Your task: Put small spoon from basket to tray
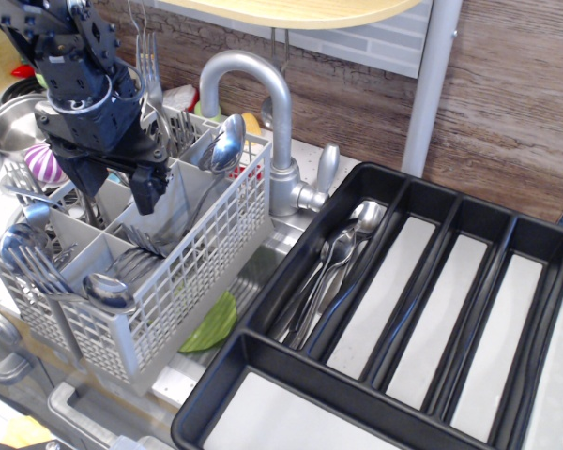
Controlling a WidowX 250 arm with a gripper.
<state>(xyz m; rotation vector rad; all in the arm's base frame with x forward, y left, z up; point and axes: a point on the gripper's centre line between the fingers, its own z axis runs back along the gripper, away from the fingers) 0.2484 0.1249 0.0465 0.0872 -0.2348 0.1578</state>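
- While the gripper (122, 187) hangs over the basket (197, 281), one dark finger dips into a middle compartment; whether it is spread or pinching, I cannot tell.
- Small spoon (227, 142) stands just right of it, bowl up, handle slanting down.
- Tray (291, 272) lies farther right.

Gripper (122, 192) over basket (206, 253); spoons in tray (291, 281)

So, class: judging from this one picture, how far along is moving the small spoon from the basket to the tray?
Done: several spoons already lie in the tray's leftmost long section. In hand: the gripper reaches down into the basket; whether it grips anything is hidden. Left: lifting a spoon out and carrying it to the tray.
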